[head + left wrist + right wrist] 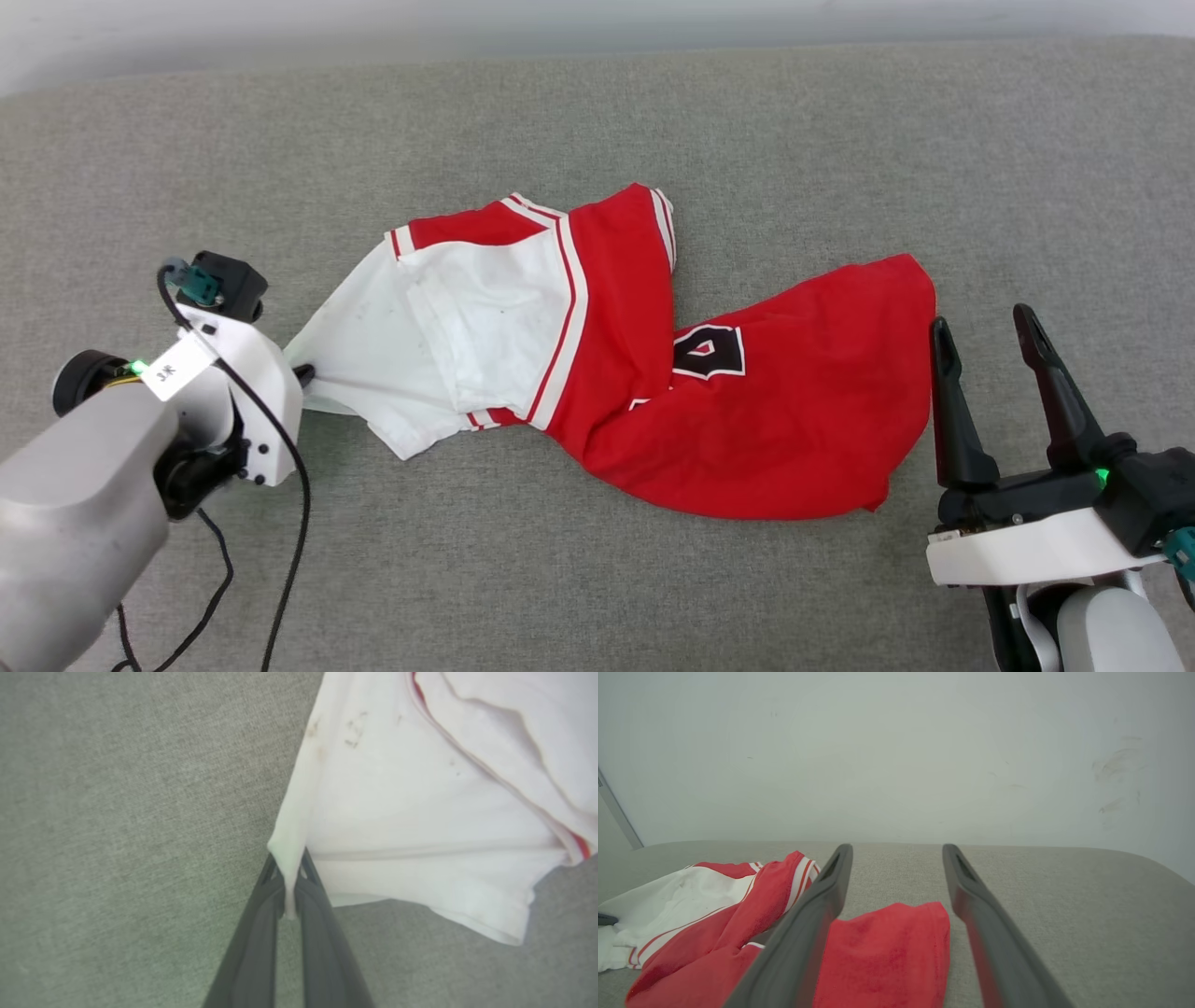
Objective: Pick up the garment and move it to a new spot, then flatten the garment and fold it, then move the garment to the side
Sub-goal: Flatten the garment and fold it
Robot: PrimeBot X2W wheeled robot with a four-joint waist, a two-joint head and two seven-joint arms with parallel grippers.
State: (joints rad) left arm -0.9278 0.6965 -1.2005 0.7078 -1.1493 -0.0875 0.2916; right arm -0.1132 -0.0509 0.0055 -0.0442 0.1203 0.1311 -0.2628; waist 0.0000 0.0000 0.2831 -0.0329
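Note:
The garment (709,401), a red T-shirt with white sleeves and striped trim, lies crumpled across the middle of the grey cushion. My left gripper (303,375) is shut on the edge of its white sleeve (397,812) at the left; in the left wrist view the white cloth is pinched between the two dark fingers (254,933). My right gripper (980,322) stands open just right of the red hem, fingers pointing away from me. In the right wrist view the red hem (887,952) lies below and between the spread fingers (803,933).
A grey fabric surface (597,131) stretches in all directions under the shirt. A pale wall (896,756) rises behind its far edge. A black cable (294,523) hangs along my left forearm.

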